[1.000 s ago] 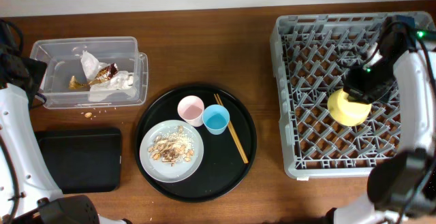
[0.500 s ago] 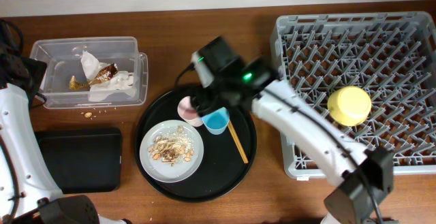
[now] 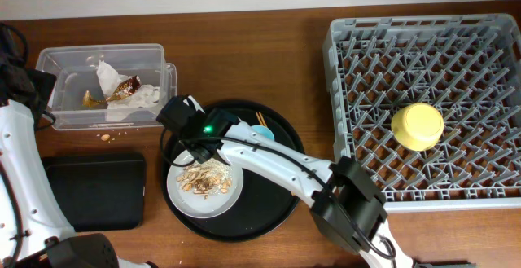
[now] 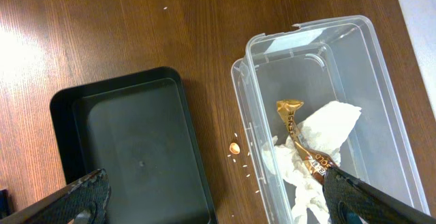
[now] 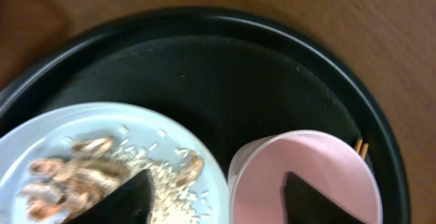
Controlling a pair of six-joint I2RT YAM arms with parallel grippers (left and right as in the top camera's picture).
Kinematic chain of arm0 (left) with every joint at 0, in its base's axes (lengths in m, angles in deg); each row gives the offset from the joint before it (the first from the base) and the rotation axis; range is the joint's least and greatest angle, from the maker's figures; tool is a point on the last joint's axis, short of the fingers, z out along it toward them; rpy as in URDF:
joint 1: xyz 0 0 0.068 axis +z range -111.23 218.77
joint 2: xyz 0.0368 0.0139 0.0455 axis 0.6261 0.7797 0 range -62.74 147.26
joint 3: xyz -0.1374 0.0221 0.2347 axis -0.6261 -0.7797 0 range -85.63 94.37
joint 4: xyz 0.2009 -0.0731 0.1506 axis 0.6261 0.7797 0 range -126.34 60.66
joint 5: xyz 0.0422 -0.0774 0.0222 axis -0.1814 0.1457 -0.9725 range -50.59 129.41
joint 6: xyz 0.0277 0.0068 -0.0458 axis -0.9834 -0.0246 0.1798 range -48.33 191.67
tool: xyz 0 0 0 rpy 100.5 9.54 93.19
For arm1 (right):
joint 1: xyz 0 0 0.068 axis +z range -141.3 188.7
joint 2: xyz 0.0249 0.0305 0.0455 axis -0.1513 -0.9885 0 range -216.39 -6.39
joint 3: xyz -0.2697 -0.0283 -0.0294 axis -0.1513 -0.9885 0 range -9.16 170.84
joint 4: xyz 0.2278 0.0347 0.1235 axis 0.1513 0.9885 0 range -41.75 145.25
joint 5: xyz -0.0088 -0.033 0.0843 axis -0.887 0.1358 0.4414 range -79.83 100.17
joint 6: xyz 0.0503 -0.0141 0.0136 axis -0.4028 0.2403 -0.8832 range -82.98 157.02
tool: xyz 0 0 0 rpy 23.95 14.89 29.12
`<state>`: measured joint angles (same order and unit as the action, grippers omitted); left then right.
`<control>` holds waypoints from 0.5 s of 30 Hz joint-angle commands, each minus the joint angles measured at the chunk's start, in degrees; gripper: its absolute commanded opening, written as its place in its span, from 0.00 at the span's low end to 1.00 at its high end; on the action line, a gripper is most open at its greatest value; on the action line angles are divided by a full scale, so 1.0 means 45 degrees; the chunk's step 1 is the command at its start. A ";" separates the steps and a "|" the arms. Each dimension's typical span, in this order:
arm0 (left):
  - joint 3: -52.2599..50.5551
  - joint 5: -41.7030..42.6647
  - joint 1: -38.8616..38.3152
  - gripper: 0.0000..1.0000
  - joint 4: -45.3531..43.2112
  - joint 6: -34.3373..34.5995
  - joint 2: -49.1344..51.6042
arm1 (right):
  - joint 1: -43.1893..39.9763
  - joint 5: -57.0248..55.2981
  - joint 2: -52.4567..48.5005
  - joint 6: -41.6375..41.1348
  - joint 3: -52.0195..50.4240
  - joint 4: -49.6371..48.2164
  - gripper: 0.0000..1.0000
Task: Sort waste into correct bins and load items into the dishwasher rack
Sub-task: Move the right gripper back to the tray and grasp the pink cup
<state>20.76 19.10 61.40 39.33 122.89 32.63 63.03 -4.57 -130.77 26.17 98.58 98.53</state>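
Observation:
My right gripper [image 5: 218, 198] is open over the large round black tray. One finger is over the small pink cup [image 5: 306, 176]; the other is over the pale grey plate [image 5: 102, 159], which holds beige food scraps [image 5: 82, 173]. In the overhead view my right arm [image 3: 269, 158] hides the pink cup and part of the blue cup [image 3: 262, 132] and chopsticks [image 3: 260, 119]. The yellow bowl [image 3: 417, 126] lies in the grey dishwasher rack [image 3: 366, 56]. My left gripper [image 4: 218, 203] is open and empty above the gap between the shallow black tray [image 4: 129, 149] and the clear tub [image 4: 327, 67], which holds white paper [image 4: 327, 125] and a brown-gold wrapper [image 4: 300, 139].
The round black tray [image 3: 244, 221] sits mid-table between the bins and the rack. A few crumbs [image 4: 234, 147] lie on the wood beside the clear tub. The plate with scraps also shows in the overhead view [image 3: 203, 182].
My right arm has left the yellow bowl in the rack and swung left across the table to the round tray. It now sits over the pink cup and plate. The left arm is still.

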 commanded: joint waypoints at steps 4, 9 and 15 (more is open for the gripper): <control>0.0034 -0.0087 0.0034 0.99 0.0010 0.0078 0.0063 | -0.0073 -0.1307 -0.0758 -0.0029 0.0180 -0.0087 0.52; 0.0034 -0.0087 0.0034 0.99 0.0010 0.0078 0.0063 | -0.0068 -0.1035 -0.0801 -0.0136 0.0019 0.0146 0.47; 0.0034 -0.0087 0.0034 0.99 0.0010 0.0078 0.0063 | -0.0073 -0.0782 -0.0806 -0.0427 -0.0102 0.0301 0.34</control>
<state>20.78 19.10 61.40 39.33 122.89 32.63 62.79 -8.20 -133.65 25.16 98.58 99.67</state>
